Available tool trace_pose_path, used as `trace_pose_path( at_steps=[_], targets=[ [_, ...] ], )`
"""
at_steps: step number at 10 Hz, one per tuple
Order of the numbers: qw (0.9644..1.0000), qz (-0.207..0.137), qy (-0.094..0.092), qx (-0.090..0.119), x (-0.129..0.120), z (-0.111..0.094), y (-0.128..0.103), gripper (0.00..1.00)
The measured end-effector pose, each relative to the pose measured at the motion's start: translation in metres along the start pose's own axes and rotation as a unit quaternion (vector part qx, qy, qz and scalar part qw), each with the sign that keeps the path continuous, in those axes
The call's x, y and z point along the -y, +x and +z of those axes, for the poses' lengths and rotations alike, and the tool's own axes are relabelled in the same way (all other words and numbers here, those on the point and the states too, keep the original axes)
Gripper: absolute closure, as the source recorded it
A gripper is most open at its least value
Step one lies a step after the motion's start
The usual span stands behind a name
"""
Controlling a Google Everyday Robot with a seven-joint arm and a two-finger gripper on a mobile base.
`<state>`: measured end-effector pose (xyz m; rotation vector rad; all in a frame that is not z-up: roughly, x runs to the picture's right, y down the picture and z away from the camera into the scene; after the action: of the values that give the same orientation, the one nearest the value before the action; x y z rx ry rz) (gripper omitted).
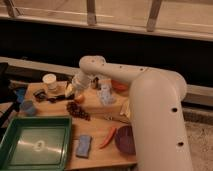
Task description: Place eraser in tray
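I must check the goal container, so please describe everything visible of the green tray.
The green tray is a large shallow rectangle, seemingly plastic, with a raised rim and a pale mark at its centre; nothing else lies in it. It sits flat at the front left of the wooden table. A blue pad lies to its right. The shut end effector hangs farther back, clear of it.

Blue sponge [83, 146] beside red pepper [108, 137]; purple bowl [125, 140]; grapes [77, 110]; white cup [50, 81]

One high camera looks down past the arm [150, 95] onto the table [96, 126], end effector [70, 91] left of centre.
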<state>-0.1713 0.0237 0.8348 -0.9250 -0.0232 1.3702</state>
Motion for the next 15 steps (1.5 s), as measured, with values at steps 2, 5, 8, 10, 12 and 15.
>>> trace_pose_path(
  at_steps=[2, 5, 8, 10, 12, 15],
  targets=[
    [1.0000, 0.001, 0.000, 0.001, 0.001, -0.001, 0.000, 1.00],
    [0.9999, -0.009, 0.004, -0.014, -0.004, 0.006, 0.003, 1.00],
    [0.9987, -0.029, 0.016, -0.039, -0.033, 0.025, 0.042, 1.00],
    [0.9971, -0.052, 0.014, -0.054, -0.063, 0.041, 0.081, 1.00],
    [0.9945, -0.076, 0.010, -0.071, -0.086, 0.053, 0.115, 1.00],
    [0.9914, -0.099, 0.000, -0.085, -0.103, 0.060, 0.140, 1.00]
  ],
)
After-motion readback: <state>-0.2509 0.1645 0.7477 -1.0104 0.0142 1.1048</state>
